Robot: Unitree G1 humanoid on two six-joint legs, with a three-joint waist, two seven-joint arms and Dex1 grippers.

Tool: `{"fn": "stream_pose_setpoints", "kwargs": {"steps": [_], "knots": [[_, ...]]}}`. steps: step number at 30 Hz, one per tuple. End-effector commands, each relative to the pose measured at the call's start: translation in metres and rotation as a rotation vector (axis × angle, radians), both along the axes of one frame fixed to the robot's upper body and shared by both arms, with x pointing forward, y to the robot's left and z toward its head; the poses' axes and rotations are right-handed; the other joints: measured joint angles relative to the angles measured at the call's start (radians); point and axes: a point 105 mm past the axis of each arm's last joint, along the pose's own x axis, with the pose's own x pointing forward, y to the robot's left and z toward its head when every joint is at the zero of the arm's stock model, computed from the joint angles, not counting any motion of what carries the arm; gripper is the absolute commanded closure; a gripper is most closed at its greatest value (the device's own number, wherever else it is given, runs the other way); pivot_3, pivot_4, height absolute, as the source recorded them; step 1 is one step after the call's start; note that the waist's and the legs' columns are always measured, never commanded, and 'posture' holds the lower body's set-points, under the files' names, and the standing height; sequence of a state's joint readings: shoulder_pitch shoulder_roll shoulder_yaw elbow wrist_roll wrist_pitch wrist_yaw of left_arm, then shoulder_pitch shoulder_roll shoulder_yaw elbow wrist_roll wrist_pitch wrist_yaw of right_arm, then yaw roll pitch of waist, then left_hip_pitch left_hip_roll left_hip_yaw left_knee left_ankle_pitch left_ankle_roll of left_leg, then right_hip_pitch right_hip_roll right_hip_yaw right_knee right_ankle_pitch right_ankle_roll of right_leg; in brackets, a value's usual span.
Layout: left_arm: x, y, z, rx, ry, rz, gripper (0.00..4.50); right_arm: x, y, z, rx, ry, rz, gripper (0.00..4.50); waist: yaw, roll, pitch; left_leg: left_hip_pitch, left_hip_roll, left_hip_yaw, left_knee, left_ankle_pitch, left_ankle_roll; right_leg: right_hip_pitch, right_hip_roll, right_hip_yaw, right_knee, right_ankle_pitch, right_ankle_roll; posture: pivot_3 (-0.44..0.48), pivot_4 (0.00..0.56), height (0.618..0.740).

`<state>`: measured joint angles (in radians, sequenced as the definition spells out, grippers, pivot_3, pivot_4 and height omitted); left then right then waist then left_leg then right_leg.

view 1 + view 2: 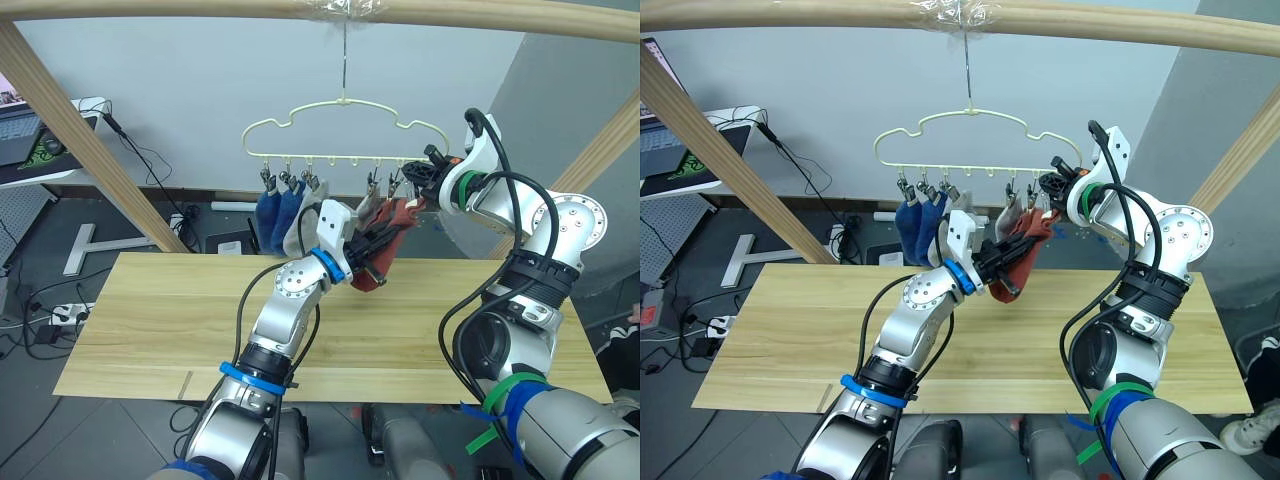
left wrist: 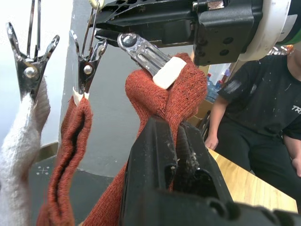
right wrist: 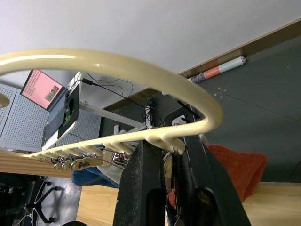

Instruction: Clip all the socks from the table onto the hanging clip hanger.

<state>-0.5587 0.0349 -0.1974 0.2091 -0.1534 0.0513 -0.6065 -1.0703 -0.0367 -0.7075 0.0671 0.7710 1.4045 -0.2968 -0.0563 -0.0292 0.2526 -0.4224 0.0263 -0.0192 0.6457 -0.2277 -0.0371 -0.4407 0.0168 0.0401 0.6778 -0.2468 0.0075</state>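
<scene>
The cream clip hanger [image 1: 345,125] hangs from a wooden pole above the table [image 1: 150,320]. Two blue socks [image 1: 275,212] hang from its left clips. Further right hang a grey sock [image 1: 368,208] and a rust-red sock [image 2: 70,141]. My left gripper [image 1: 372,250] is shut on another rust-red sock [image 2: 174,89], holding its top edge up in the jaws of the rightmost clip [image 2: 150,59]. My right gripper [image 1: 425,172] is at the hanger's right end, and its fingers [image 3: 146,179] are closed around that clip.
Slanted wooden poles [image 1: 90,150] frame the table at the left and right. A person in a black shirt [image 2: 263,103] sits beyond the table's right end. A desk with a laptop [image 1: 20,135] and floor cables [image 1: 60,310] lie to the left.
</scene>
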Motion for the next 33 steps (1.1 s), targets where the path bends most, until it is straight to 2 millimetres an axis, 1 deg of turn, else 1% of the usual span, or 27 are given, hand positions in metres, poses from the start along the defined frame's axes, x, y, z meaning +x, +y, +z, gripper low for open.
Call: {"fn": "stream_pose_setpoints", "kwargs": {"steps": [1, 2, 3, 8, 13, 16, 19, 22, 27, 31, 33], "knots": [[-0.005, -0.002, 0.013, -0.021, -0.056, -0.019, 4.49, -0.003, -0.005, 0.019, 0.042, -0.072, -0.013, 4.11, 0.000, 0.000, 0.000, 0.000, 0.000, 0.000, 0.000, 0.000, 0.000, 0.000, 0.000, 0.000, 0.000, 0.000, 0.000, -0.101, 0.220, 0.740], [-0.004, -0.002, 0.013, -0.021, -0.056, -0.019, 4.50, -0.003, -0.004, 0.020, 0.047, -0.075, -0.011, 3.74, 0.000, 0.000, 0.000, 0.000, 0.000, 0.000, 0.000, 0.000, 0.000, 0.000, 0.000, 0.000, 0.000, 0.000, 0.000, -0.101, 0.220, 0.740], [-0.004, -0.003, 0.013, -0.020, -0.056, -0.019, 4.50, -0.003, -0.003, 0.022, 0.060, -0.086, -0.002, 3.51, 0.000, 0.000, 0.000, 0.000, 0.000, 0.000, 0.000, 0.000, 0.000, 0.000, 0.000, 0.000, 0.000, 0.000, 0.000, -0.101, 0.220, 0.740], [-0.003, -0.005, 0.013, -0.011, -0.056, -0.018, 4.50, -0.004, -0.002, 0.028, 0.091, -0.107, 0.013, 1.70, -0.004, 0.000, 0.000, 0.000, 0.000, 0.000, -0.001, 0.000, 0.000, -0.001, 0.000, 0.000, 0.000, 0.000, 0.000, -0.101, 0.220, 0.740], [0.000, -0.009, 0.016, -0.013, -0.062, -0.017, 4.50, -0.004, -0.005, 0.032, 0.120, -0.122, 0.006, 0.02, -0.018, 0.000, 0.000, -0.001, 0.001, 0.001, -0.001, 0.000, 0.000, -0.002, 0.000, 0.001, 0.000, 0.000, 0.000, -0.099, 0.225, 0.740], [0.001, -0.010, 0.017, -0.013, -0.064, -0.017, 4.50, -0.007, -0.008, 0.037, 0.122, -0.142, 0.012, 0.02, -0.031, 0.000, 0.000, -0.001, 0.001, 0.001, -0.001, 0.000, 0.000, -0.002, 0.000, 0.001, 0.000, 0.000, 0.000, -0.099, 0.225, 0.740], [0.002, -0.010, 0.017, -0.012, -0.065, -0.018, 4.50, -0.008, -0.011, 0.038, 0.123, -0.150, 0.016, 0.02, -0.032, 0.000, 0.000, -0.001, 0.001, 0.001, -0.001, 0.000, 0.000, -0.002, 0.001, 0.001, 0.000, 0.000, 0.000, -0.102, 0.225, 0.740], [0.004, -0.011, 0.015, 0.004, -0.064, -0.015, 4.50, -0.014, -0.024, 0.041, 0.109, -0.182, 0.013, 0.02, -0.032, 0.000, 0.000, -0.001, 0.001, 0.001, -0.001, 0.000, 0.000, -0.002, 0.001, 0.001, 0.001, 0.000, 0.000, -0.105, 0.226, 0.740], [0.009, -0.013, 0.014, 0.025, -0.062, -0.006, 4.50, -0.026, -0.037, 0.041, 0.035, -0.253, 0.033, 0.02, -0.030, 0.000, 0.000, -0.002, 0.000, 0.002, -0.001, 0.000, 0.000, -0.002, 0.001, 0.002, 0.000, 0.000, 0.000, -0.113, 0.223, 0.740], [0.011, -0.014, 0.014, 0.028, -0.066, -0.009, 4.50, -0.031, -0.038, 0.042, 0.050, -0.285, 0.062, 0.02, -0.033, 0.000, 0.000, 0.000, 0.001, 0.003, -0.001, 0.000, 0.000, -0.002, 0.001, 0.002, 0.000, 0.000, 0.001, -0.120, 0.221, 0.740], [0.011, -0.016, 0.015, 0.027, -0.067, -0.011, 4.50, -0.035, -0.034, 0.045, 0.062, -0.308, 0.090, 0.02, -0.033, 0.000, 0.000, 0.000, 0.001, 0.003, -0.001, 0.000, 0.000, -0.002, 0.002, 0.002, 0.001, 0.000, 0.001, -0.120, 0.221, 0.740]]}}
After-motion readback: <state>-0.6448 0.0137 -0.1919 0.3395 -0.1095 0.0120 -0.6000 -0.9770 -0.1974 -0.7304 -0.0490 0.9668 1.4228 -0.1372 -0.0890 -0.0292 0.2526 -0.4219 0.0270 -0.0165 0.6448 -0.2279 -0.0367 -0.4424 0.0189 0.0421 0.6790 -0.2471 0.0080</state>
